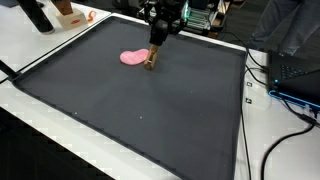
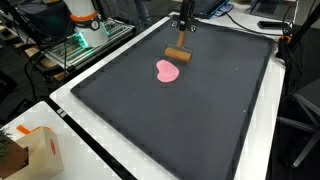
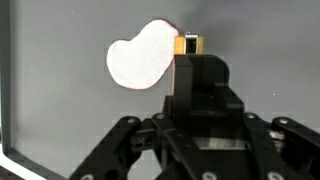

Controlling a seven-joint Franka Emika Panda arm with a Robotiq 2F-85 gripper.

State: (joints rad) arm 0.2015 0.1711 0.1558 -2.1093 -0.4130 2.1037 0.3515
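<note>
My end effector (image 3: 190, 62) is closed, clamped on a wooden roller (image 3: 187, 45), just beside the pink bean-shaped piece (image 3: 143, 58) on the black mat (image 3: 60, 120).

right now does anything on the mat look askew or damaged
Nothing stands out: the pink bean-shaped flat piece lies flat on the dark grey mat, the small wooden roller beside it, held in the gripper.

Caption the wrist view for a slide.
Seen past the claw, a pale pink bean-shaped piece lies on a dark mat with a small wooden roller at its side.
</note>
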